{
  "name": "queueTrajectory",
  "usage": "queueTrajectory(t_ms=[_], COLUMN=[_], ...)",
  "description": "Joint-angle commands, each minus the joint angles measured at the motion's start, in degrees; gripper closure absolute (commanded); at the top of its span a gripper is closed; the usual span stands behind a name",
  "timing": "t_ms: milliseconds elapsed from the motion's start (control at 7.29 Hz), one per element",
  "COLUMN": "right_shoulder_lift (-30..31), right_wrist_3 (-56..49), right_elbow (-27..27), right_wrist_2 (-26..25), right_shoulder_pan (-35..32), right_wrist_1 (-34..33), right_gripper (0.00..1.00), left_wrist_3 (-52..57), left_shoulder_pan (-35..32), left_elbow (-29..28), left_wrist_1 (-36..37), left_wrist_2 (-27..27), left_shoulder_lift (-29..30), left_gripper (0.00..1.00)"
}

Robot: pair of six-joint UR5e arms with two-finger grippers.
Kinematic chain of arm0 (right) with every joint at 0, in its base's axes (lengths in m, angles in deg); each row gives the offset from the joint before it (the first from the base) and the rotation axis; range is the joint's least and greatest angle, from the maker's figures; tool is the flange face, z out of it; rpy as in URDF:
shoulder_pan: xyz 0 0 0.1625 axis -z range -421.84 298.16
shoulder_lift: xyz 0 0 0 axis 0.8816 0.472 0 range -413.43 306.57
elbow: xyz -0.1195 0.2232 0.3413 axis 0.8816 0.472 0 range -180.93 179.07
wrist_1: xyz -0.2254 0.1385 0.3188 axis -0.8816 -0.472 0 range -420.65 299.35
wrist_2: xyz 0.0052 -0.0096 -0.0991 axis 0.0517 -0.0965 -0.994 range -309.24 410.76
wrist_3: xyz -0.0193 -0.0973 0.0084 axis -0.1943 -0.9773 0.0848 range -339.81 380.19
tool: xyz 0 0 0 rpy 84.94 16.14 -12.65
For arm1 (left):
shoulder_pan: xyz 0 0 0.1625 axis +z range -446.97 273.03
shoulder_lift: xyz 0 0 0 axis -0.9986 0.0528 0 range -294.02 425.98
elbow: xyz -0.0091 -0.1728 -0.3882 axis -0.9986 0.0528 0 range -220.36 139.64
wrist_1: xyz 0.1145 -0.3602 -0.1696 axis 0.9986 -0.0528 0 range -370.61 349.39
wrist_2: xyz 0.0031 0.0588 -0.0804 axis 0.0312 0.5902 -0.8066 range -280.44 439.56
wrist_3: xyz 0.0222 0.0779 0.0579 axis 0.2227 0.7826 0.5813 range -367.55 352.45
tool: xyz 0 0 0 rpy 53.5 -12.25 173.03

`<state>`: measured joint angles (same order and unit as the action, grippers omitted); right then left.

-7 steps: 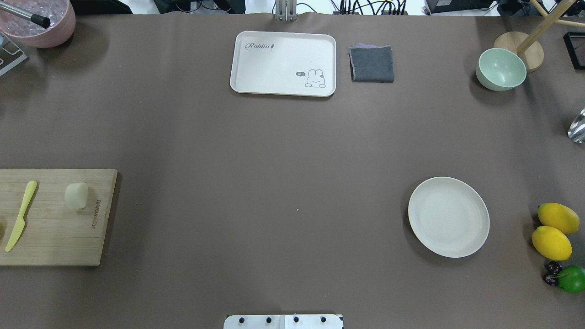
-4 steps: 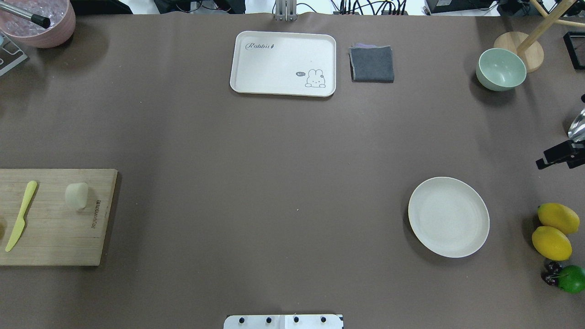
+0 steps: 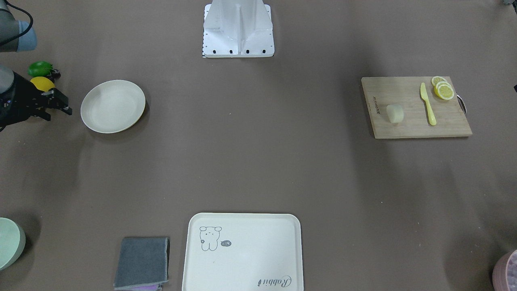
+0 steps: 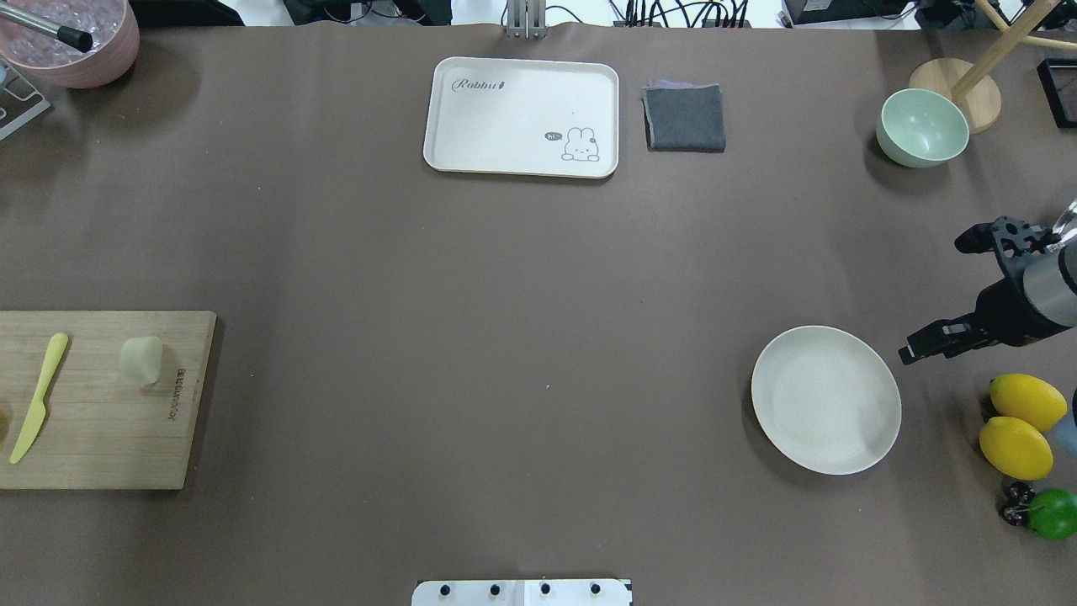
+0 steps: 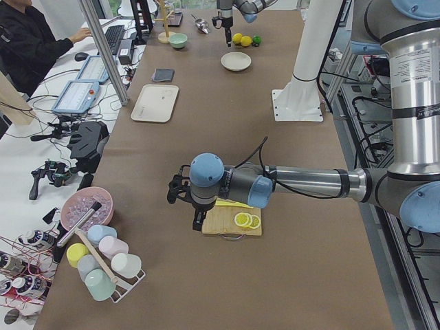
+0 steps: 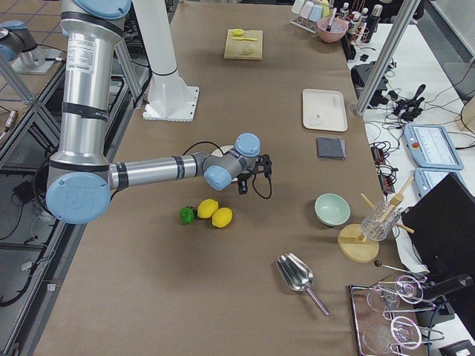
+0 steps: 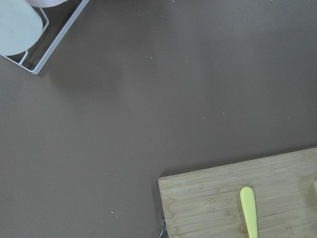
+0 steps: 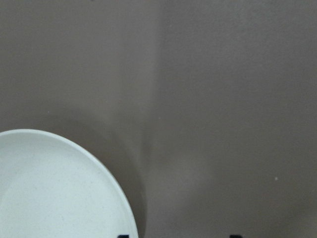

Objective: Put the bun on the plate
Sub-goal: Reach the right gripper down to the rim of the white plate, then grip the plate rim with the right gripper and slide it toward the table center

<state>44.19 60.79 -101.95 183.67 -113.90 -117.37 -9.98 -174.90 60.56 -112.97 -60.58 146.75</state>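
The bun (image 4: 140, 360), a small pale cream lump, lies on the wooden cutting board (image 4: 101, 438) at the table's left edge; it also shows in the front view (image 3: 395, 113). The round off-white plate (image 4: 825, 400) sits bare at the right. My right gripper (image 4: 935, 299) hovers open just beyond the plate's right rim, holding nothing. Its wrist view shows the plate's rim (image 8: 74, 153) and two dark tips set wide apart. My left gripper (image 5: 180, 194) hangs over the table beside the board's outer end. I cannot tell whether it is open or shut.
A yellow knife (image 4: 38, 396) and lemon slices (image 3: 443, 89) share the board. Two lemons (image 4: 1018, 425) and a lime (image 4: 1052, 513) lie right of the plate. A rabbit tray (image 4: 522, 116), grey cloth (image 4: 684, 118) and green bowl (image 4: 922, 126) sit at the back.
My right gripper has come in from the right edge of the overhead view, moving left toward the plate. The bun, board and plate have not moved.
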Motion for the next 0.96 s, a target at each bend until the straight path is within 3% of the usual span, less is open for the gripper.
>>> queueTrajectory(t_ms=[0,275,549,686,824], right_shoulder_lift=[-0.23,-0.50,-0.76,-0.76,-0.76], right_wrist_3=[1.13,1.14,1.23,1.23,1.23], right_elbow=[0.03,0.20,0.38,0.47,0.47], right_wrist_2=[-1.42,-1.60,-1.95,-1.95,-1.95], right_shoulder_pan=[3.71,4.51,5.39,5.57,5.74], right_wrist_1=[0.91,0.82,0.82,0.82,0.82], right_gripper=[0.29,0.42,0.44,0.52,0.72], left_wrist_3=[-0.20,-0.20,-0.11,-0.11,-0.11], left_shoulder_pan=[0.04,0.04,0.04,0.04,0.04], left_elbow=[-0.02,-0.11,-0.20,-0.20,-0.20], left_wrist_1=[-0.03,0.05,-0.03,-0.03,-0.03], left_wrist_2=[0.04,0.04,0.04,0.04,0.04], left_shoulder_lift=[0.00,0.00,0.00,0.00,0.00], left_gripper=[0.02,0.02,0.02,0.02,0.02])
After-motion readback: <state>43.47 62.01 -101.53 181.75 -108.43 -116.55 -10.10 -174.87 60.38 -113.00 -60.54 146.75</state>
